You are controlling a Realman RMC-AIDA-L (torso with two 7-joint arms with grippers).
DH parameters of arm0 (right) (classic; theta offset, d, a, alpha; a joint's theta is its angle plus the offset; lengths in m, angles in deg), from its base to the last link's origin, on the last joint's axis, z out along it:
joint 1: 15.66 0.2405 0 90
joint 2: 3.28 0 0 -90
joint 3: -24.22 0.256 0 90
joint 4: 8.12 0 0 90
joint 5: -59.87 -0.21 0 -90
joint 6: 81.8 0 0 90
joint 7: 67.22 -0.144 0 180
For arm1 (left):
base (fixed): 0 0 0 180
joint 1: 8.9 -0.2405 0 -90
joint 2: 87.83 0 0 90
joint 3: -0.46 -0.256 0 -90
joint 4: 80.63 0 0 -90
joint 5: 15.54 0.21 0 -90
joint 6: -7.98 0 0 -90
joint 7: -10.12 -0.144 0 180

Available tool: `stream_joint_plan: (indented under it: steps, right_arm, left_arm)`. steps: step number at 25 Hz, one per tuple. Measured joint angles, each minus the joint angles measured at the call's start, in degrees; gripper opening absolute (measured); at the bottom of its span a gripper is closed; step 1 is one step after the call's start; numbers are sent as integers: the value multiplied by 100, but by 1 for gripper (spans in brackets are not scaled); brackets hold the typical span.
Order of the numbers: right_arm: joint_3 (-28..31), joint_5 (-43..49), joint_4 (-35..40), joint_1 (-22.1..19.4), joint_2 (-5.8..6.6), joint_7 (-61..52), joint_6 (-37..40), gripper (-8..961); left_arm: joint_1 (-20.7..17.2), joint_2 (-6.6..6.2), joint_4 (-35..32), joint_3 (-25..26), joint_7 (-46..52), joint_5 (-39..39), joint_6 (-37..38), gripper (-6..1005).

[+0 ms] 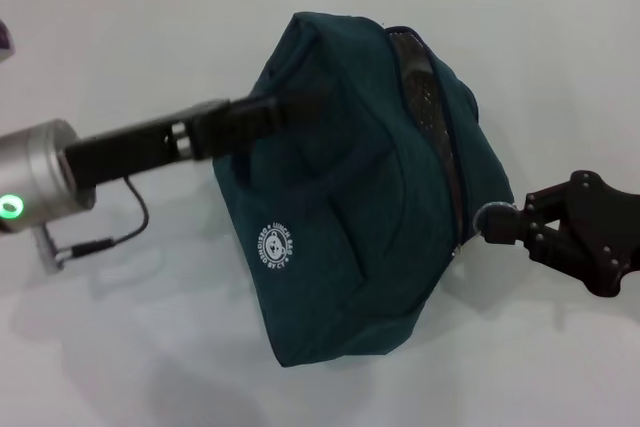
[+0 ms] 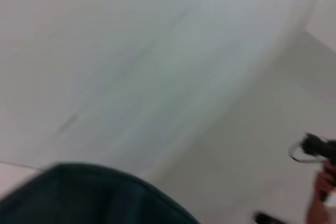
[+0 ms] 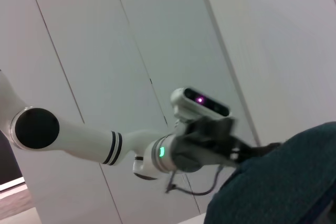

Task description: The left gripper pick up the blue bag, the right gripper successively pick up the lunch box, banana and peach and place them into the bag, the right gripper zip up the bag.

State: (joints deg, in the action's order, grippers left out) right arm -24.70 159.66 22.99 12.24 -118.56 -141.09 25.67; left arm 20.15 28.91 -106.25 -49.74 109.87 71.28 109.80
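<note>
The blue bag rests on the white table, its zipper line running down its right side. My left gripper reaches in from the left and is half open at the bag's upper left fabric. My right gripper is at the bag's right edge by the lower end of the zipper, fingers together; I cannot tell whether the pull is between them. The bag's fabric fills a corner of the left wrist view, and the bag also shows in the right wrist view. The lunch box, banana and peach are out of view.
A black cable loops from the left arm over the white table. A small purple thing sits at the far left edge. The wall of white panels stands behind the left arm.
</note>
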Motion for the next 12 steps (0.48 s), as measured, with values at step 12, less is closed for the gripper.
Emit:
stream_joint_plan:
  steps: [12]
  right_arm:
    - [-4,12,0,142,-3,5,-165,9]
  left_arm:
    - [-909,149,77,-35,-2140,702,907,857]
